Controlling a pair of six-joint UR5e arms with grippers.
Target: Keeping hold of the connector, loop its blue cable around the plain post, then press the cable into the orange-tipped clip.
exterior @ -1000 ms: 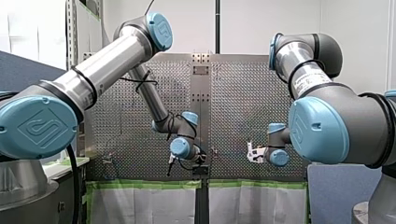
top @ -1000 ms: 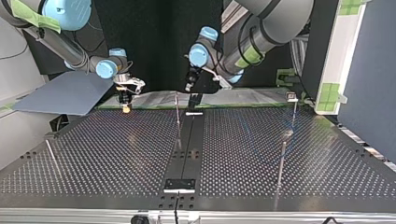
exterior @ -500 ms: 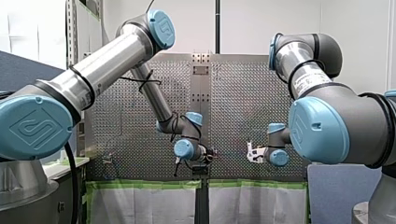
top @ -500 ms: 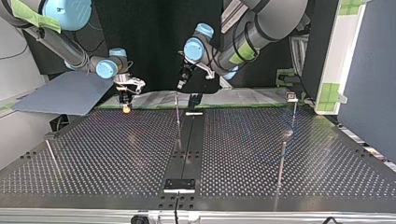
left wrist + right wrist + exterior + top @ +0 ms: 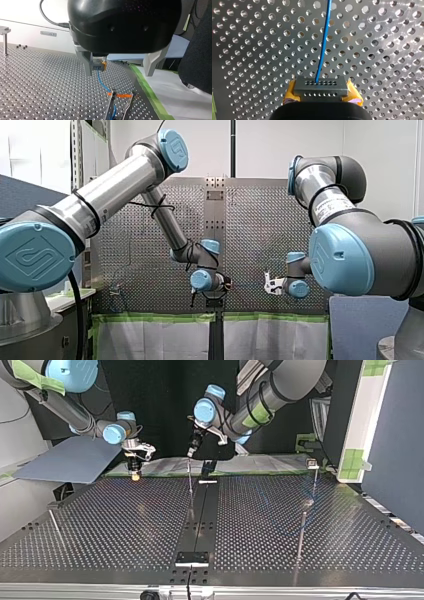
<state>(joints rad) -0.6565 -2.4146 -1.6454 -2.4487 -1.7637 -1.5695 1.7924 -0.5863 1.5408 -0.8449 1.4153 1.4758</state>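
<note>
The connector (image 5: pixel 320 86) is clamped between the yellow pads (image 5: pixel 290 92) of my right gripper (image 5: pixel 322 94), by the edge of the table (image 5: pixel 249 50) nearest the arms, its long axis lying across the pads. Its blue cable (image 5: pixel 323 45) is led straight ahead. The fingers of my left gripper (image 5: pixel 119 71) are spread wide apart.

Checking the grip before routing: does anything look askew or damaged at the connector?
Nothing stands out. The connector sits square in my right gripper, and the blue cable leaves it straight, without kinks.
</note>
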